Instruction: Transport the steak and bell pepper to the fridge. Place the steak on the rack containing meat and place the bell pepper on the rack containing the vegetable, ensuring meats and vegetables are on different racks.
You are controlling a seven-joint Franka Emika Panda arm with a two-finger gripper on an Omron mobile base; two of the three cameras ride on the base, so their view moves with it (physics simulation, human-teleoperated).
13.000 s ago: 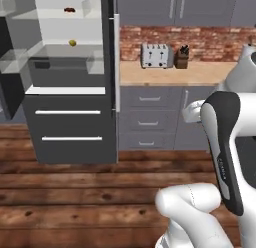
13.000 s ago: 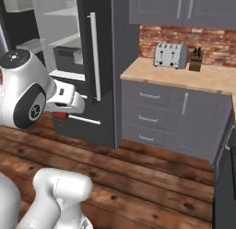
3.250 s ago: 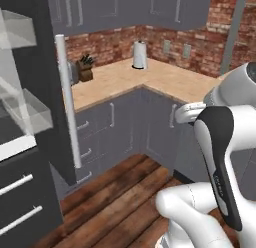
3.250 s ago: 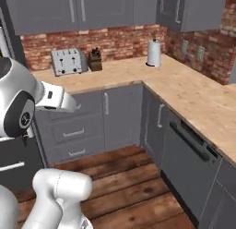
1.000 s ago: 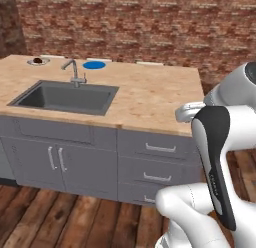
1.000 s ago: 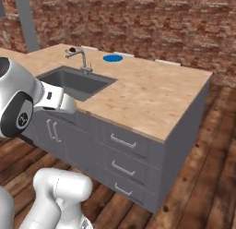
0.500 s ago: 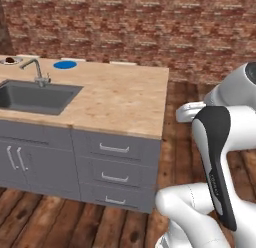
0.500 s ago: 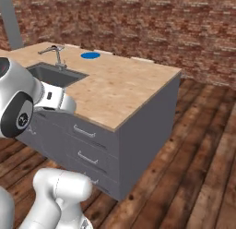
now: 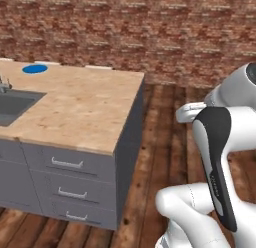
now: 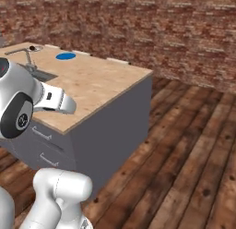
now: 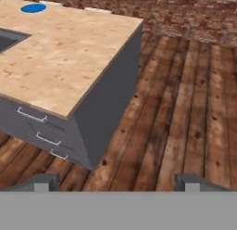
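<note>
So at this point the robot was moving by the island with nothing picked up. Going left to right: the sink (image 9: 12, 104) sat at the far left with its tap (image 10: 25, 57), then a blue plate (image 9: 35, 69) near the back edge of the worktop (image 9: 85, 109), then bare wood top out to the corner, drawers (image 9: 67, 179) underneath, and plank floor (image 9: 165, 127) off to the right under the brick wall. The claw (image 11: 118, 180) was wide open and empty, tips well apart, aimed at the island's corner and the floor. Couldn't spot the steak, the pepper or the fridge anywhere here, so I can't say where they were. My guess: it was in the go-fetch step, hunting for the food. The next move probably calls for driving the base on toward the island's bare right end to see what's there before reaching.
</note>
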